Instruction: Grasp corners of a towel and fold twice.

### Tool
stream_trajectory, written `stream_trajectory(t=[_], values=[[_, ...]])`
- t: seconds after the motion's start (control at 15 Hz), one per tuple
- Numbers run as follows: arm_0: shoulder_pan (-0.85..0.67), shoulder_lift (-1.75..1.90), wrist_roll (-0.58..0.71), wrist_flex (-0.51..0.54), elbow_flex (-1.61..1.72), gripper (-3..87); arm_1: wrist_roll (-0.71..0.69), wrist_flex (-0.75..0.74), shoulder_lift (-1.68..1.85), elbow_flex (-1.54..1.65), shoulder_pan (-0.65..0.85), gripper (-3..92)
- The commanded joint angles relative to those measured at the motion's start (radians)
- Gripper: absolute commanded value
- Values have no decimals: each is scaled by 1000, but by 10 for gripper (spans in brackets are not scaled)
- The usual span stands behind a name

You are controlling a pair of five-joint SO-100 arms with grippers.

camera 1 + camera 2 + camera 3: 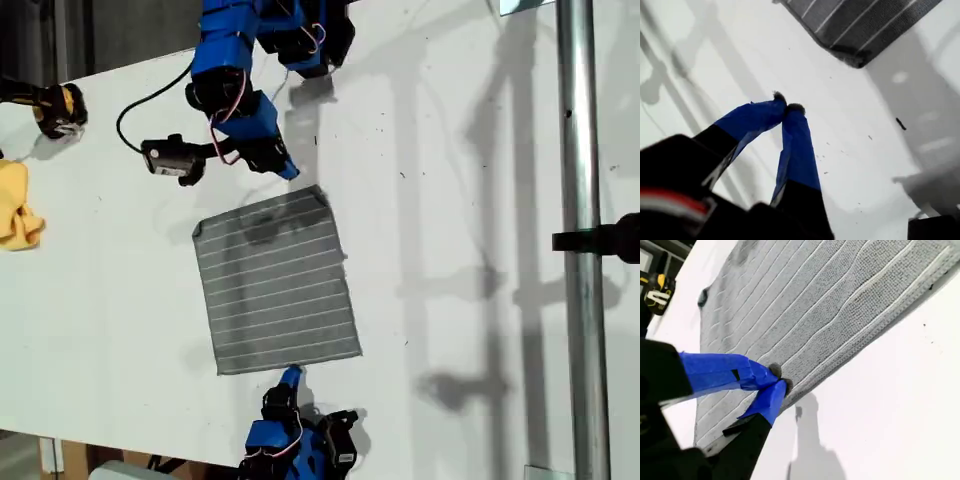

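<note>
The towel (277, 283) lies flat mid-bench (450, 200). My first tool (786, 107), tips pressed together on nothing, hangs over bare bench just off a towel corner (855, 59); most of the towel is cut off in its wrist view. My second tool (775, 379) is closed at the near hem; I can't tell whether it pinches fabric.

My first blue-taped black pincer (787, 107): fingertips pressed together, angled down from the exterior view's top. My second blue-taped pincer (777, 380): tips meeting, apparently closed, reaching up from the exterior view's bottom edge.
</note>
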Motion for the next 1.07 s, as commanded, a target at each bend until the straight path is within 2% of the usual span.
stream_trajectory(t=[0.0, 0.2, 0.27, 0.4, 0.6, 1.0], values=[[-15, 6, -6, 2, 3, -13, -21, 32, -41, -129, 25, -2], [-15, 6, -6, 2, 3, -13, -23, 3, -48, -143, 38, -2], [-17, 6, -6, 2, 3, -13, -23, -15, -41, -140, 29, 28], [-15, 6, -6, 2, 3, -13, -75, -23, -40, -155, 5, 247], [-14, 6, -6, 2, 3, -13, -94, -48, -35, -149, 8, 368], [-14, 6, -6, 2, 3, -13, -91, -66, -229, -83, 60, 361]])
